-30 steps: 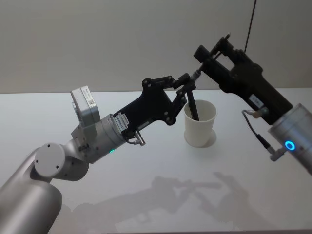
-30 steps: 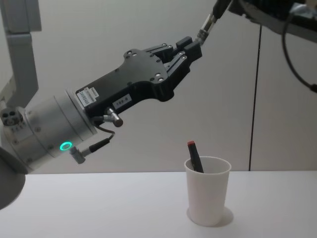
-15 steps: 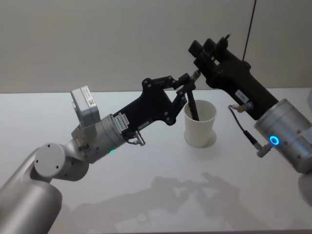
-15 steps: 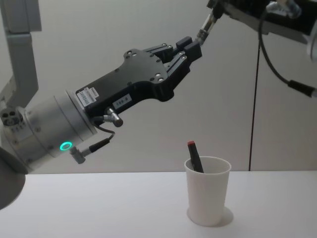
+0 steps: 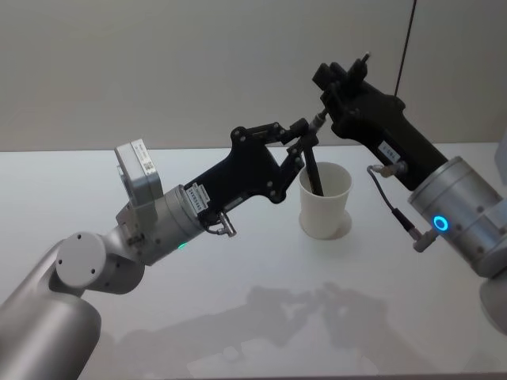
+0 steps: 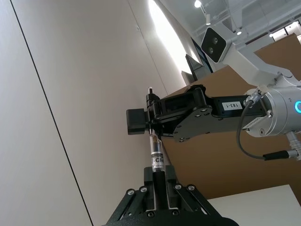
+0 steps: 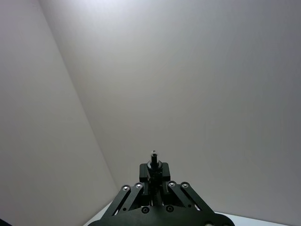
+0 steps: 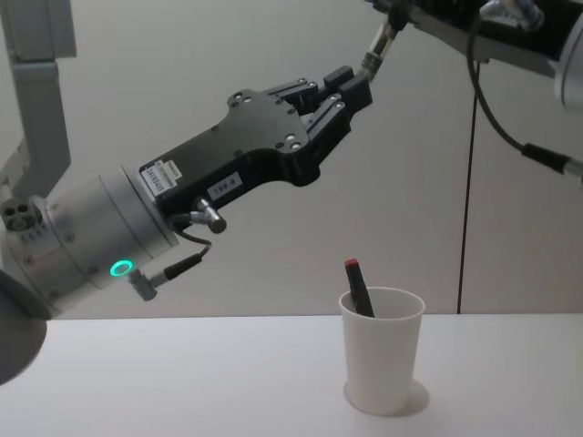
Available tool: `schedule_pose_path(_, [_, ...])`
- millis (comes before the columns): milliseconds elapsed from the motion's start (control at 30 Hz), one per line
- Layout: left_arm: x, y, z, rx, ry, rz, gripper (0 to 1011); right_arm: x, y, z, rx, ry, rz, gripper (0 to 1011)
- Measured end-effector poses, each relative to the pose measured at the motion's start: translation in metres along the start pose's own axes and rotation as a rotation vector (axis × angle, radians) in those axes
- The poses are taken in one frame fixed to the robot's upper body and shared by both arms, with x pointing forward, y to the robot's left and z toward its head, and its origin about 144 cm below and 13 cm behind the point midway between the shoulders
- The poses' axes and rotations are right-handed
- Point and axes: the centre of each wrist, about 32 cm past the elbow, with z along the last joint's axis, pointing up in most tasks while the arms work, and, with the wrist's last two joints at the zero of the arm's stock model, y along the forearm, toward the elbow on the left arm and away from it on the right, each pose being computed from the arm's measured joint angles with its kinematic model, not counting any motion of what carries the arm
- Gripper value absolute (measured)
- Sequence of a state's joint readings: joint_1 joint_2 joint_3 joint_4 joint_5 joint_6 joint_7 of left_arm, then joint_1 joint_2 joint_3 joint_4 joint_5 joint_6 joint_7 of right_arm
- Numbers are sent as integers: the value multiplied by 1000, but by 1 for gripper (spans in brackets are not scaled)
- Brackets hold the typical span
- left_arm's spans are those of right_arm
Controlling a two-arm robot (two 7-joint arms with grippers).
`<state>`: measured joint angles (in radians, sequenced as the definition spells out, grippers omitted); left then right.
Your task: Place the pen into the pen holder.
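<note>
Both grippers meet in mid-air above the table [image 5: 238,317], each clamped on one end of the same pen [image 6: 155,151]. From where I stand, the left gripper [image 5: 306,136] reaches up and to the right from the robot's left side, its fingers [image 8: 353,85] pinched together on the lower end of the clear-barrelled pen. The right gripper [image 5: 323,113] comes in from the upper right and grips the pen's upper end, its fingers closed around the tip; the left wrist view shows that plainly, with the pen running straight between the two black claws.

Below and just to the right of the left gripper, the pen holder [image 8: 383,350] stands upright on the table, a white paper cup. A second pen [image 8: 358,288], dark with a red cap, already leans inside it, poking above the rim.

Compared with a second ago, the right arm has shifted slightly: its wrist with the blue ring light [image 5: 435,224] sits a little farther left, and the gripper has tilted more steeply. The left arm, the held pen and the cup have not shifted.
</note>
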<state>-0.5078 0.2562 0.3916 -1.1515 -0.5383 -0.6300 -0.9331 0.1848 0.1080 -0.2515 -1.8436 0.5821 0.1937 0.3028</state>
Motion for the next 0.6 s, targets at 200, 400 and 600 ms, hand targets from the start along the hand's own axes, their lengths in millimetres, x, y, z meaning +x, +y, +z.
schedule_pose_path(200, [0,0,0,0,0,0,300,0,0,1,2,3,-3,120])
schedule_pose_path(400, [0,0,0,0,0,0,503,1,1,1,5,5,-5,120])
schedule_pose_path(600, [0,0,0,0,0,0,705,2,1,2,8,6,-8,120])
